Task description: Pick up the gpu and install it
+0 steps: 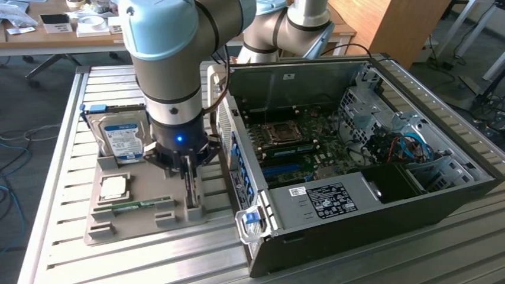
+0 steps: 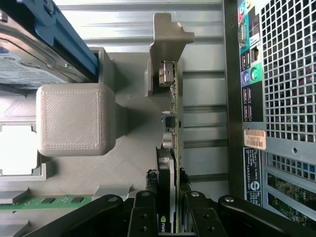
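Jaws pinch the gpu (image 2: 167, 173), Nvidia-marked; it stands on edge in the grey tray (image 2: 133, 163).

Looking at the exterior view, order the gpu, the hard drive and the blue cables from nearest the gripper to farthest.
1. gpu, directly under the gripper.
2. hard drive, on the exterior view's left.
3. blue cables, inside the case, exterior view's right.

The gpu (image 2: 170, 148) is a thin dark card seen edge-on, with a pale metal bracket (image 2: 170, 39) at one end (a green logo (image 2: 163, 227) shows on its near edge). It stands upright on its long edge in a slot of the grey holder tray (image 1: 130, 228), just beside the open computer case (image 1: 332, 236). The gripper (image 2: 170, 210) presses its fingers against both faces.
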{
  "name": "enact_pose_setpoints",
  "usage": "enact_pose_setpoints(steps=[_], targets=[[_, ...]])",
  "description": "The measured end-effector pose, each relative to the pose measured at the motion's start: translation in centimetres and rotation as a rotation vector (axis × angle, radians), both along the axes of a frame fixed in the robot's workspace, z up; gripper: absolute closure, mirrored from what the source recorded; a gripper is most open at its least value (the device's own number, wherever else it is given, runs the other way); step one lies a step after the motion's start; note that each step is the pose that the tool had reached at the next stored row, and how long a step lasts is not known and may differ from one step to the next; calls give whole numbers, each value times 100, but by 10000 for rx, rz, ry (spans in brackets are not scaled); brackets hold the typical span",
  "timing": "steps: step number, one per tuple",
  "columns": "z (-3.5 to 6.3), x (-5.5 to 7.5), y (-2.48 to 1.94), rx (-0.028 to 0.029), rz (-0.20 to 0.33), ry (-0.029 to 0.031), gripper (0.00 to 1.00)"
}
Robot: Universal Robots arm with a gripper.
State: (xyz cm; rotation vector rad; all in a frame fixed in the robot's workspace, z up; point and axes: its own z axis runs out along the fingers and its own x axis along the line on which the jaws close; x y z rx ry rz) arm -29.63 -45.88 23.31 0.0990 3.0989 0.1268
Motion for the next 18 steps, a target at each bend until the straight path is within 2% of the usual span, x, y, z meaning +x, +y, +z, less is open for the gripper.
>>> enact_pose_setpoints(steps=[13, 15, 18], targets=[[286, 0, 0, 2, -1, 0, 73], [336, 0, 0, 14, 1, 0, 73], [422, 0, 0, 79, 1, 0, 73]])
